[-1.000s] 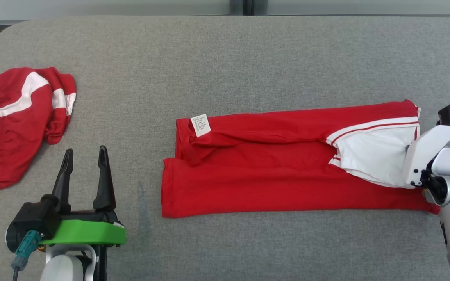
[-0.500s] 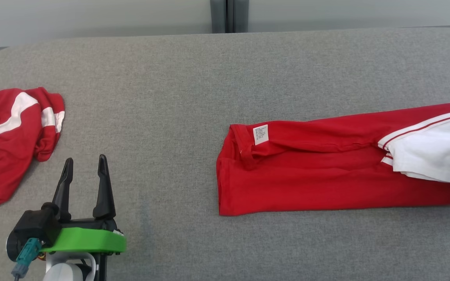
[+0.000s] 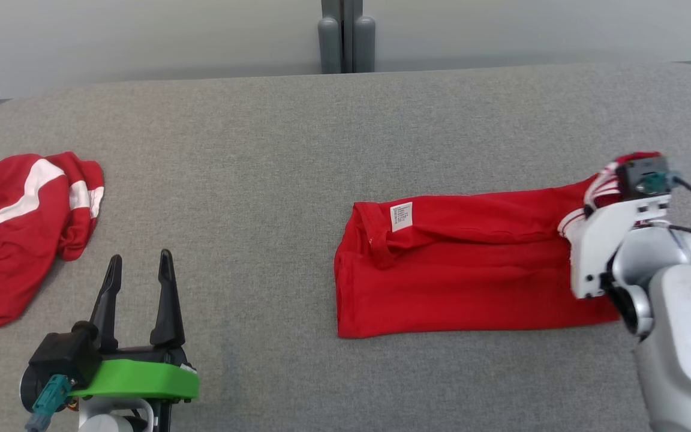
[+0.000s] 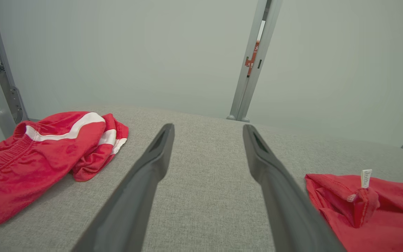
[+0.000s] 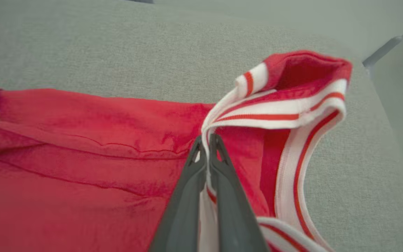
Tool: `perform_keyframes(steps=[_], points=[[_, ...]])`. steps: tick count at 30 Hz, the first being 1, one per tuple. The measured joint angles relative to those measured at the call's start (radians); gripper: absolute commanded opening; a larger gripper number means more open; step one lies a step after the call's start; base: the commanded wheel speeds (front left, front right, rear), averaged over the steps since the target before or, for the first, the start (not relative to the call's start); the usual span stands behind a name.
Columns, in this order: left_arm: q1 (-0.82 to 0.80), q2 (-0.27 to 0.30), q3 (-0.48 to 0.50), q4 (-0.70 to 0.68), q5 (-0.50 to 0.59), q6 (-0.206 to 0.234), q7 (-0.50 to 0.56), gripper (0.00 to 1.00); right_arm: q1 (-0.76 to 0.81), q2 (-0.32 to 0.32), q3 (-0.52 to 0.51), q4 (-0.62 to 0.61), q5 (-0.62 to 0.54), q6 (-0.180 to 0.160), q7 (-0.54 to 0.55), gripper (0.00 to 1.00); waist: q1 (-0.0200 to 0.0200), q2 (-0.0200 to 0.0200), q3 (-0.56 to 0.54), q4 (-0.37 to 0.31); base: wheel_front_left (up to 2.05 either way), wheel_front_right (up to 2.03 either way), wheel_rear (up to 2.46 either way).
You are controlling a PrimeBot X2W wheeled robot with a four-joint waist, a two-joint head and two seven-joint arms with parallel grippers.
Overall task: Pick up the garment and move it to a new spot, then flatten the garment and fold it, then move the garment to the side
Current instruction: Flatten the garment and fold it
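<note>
Pinching the striped band (image 5: 292, 108) of the red shirt (image 3: 453, 282), the right gripper (image 5: 205, 140) has fingers pressed together; the folded shirt lies near the bench (image 3: 261, 180) right edge; light and limp, it likely sags, so thick seams suit gripping; left gripper (image 3: 140, 264) spread, empty.

garment (image 3: 459, 282) right, shorts (image 3: 15, 222) left, on table (image 3: 261, 150)

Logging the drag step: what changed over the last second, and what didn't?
The folded red garment slid toward the robot's right, away from the crumpled red garment, dragged by the right end effector, which stays shut on its striped collar and has lifted that end. The head camera also shifted. Unchanged: the left end effector, open and idle, and the crumpled garment's place.
</note>
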Motion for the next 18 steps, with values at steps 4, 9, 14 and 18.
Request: perform_keyframes(steps=[4, 9, 14, 18], points=[[0.002, 0.000, -0.004, 0.004, -0.002, 0.000, 0.000, 1.00, -0.007, 0.028, 0.149, -0.002, 0.042, 0.000, 0.015, 0.00, 0.0000, 0.0000, -0.002, 0.011, 0.00, 0.00, 0.00], [0.002, 0.000, -0.021, 0.004, -0.011, 0.008, 0.000, 1.00, -0.048, 0.053, 0.263, 0.048, 0.087, 0.000, 0.019, 0.00, 0.0000, 0.0000, -0.002, 0.035, 0.00, 0.00, 0.00], [0.001, 0.000, -0.037, 0.005, -0.020, 0.009, 0.000, 1.00, -0.097, 0.087, 0.352, 0.129, 0.137, 0.000, 0.014, 0.00, 0.0000, 0.0000, 0.004, 0.064, 0.00, 0.00, 0.00], [-0.001, 0.000, -0.039, 0.012, -0.024, 0.011, 0.000, 1.00, -0.142, 0.113, 0.391, 0.191, 0.164, 0.000, -0.015, 0.00, 0.0000, 0.0000, 0.012, 0.083, 0.00, 0.00, 0.00]])
